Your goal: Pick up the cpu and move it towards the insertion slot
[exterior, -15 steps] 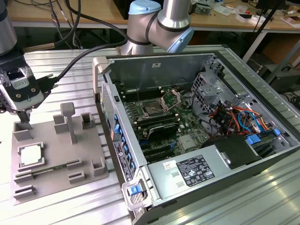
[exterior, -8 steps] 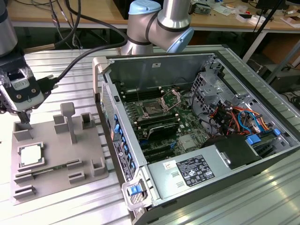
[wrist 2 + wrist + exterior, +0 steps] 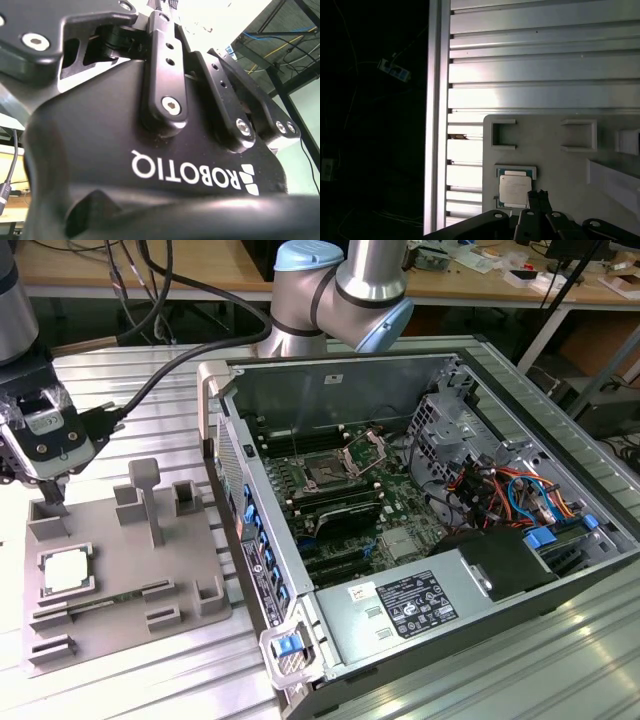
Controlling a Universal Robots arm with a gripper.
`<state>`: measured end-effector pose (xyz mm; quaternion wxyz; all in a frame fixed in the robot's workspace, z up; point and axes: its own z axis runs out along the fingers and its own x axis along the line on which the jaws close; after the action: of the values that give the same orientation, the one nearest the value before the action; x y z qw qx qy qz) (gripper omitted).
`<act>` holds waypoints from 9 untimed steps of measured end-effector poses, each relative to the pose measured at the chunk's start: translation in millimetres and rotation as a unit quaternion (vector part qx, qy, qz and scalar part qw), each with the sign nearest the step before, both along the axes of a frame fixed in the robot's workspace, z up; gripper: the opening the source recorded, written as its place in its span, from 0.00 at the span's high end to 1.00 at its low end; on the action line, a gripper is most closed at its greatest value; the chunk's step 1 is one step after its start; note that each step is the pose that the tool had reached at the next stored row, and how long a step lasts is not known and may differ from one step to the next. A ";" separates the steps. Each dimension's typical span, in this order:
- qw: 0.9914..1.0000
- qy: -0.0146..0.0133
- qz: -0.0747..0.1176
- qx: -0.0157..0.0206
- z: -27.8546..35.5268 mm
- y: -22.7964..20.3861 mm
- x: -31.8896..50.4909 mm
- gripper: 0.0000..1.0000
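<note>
Cpu (image 3: pixel 68 572): flat square chip with a silvery top, lying face-up in a framed recess of the grey tray (image 3: pixel 135 570), on the exterior view's left. In the first wrist view it sits in the same recess (image 3: pixel 514 190), untouched and level.

Pincer (image 3: pixel 53 502): hangs over the tray just beyond the cpu, near a raised block, apart from the chip. Whether it is clenched or released cannot be told from these views. It carries nothing, since the chip is in its recess.

Insertion slot (image 3: pixel 325 472): square socket with a dark centre and a shiny metal frame, on the green board (image 3: pixel 400 495) inside the open computer case (image 3: pixel 340 380). It lies well apart from the tray, toward the exterior view's right.

Tabletop (image 3: pixel 130 365): ribbed aluminium, carrying both tray and case.

Step in hand, by judgement: the approach to the pick-up, with the lift not yet made and no transfer begun.

Requirement of the next move, by judgement: the pincer must be centred squarely over the chip and brought down level, to grip it by its thin rim. The surrounding frame leaves little room at the edges.
</note>
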<state>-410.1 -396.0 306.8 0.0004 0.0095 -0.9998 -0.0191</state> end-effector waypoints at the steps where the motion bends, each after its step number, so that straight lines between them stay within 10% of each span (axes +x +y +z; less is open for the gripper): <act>1: 1.000 0.000 0.000 0.000 -0.1 0.0 0.0 0.89; 9: 1.000 0.000 0.000 0.000 -1.5 0.0 0.0 0.89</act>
<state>-410.1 -396.0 305.3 0.0004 0.0096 -0.9998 -0.0191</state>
